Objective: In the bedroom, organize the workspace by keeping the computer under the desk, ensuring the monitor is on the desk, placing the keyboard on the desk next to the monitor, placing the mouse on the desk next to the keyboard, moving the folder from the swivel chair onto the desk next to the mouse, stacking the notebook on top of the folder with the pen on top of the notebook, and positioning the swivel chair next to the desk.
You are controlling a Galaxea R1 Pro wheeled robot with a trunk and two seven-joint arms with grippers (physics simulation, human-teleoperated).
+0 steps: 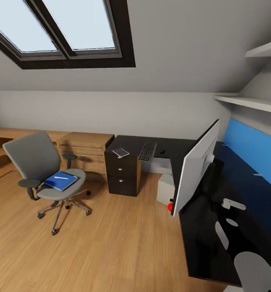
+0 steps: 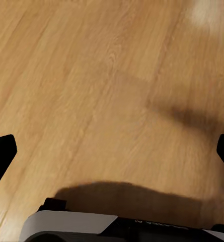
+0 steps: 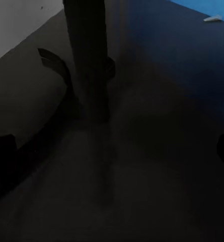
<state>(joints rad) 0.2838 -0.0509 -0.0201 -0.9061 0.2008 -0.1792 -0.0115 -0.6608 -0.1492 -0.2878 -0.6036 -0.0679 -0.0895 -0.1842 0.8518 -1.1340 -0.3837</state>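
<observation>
A grey swivel chair (image 1: 42, 166) stands on the floor at the left, away from the desk. A blue folder (image 1: 61, 181) lies on its seat with a white pen (image 1: 61, 177) on top. On the black L-shaped desk (image 1: 180, 151) lie the keyboard (image 1: 147, 151), the mouse (image 1: 162, 152) beside it, and a pale notebook (image 1: 120, 152) at the left end. The monitor (image 1: 196, 166) stands on the near wing, seen edge-on. A white computer (image 1: 165, 188) sits under the desk. My left gripper (image 2: 112, 151) hangs open over bare floor. My right gripper (image 3: 112, 151) is open above the desk, facing the monitor stand (image 3: 89, 60).
A dark drawer unit (image 1: 122, 172) stands under the desk's left end, with a wooden cabinet (image 1: 84, 150) and low wooden shelving (image 1: 5, 138) beyond the chair. White wall shelves (image 1: 249, 101) hang over the blue back panel (image 1: 253, 150). A wide stretch of wooden floor (image 1: 123, 243) lies in front.
</observation>
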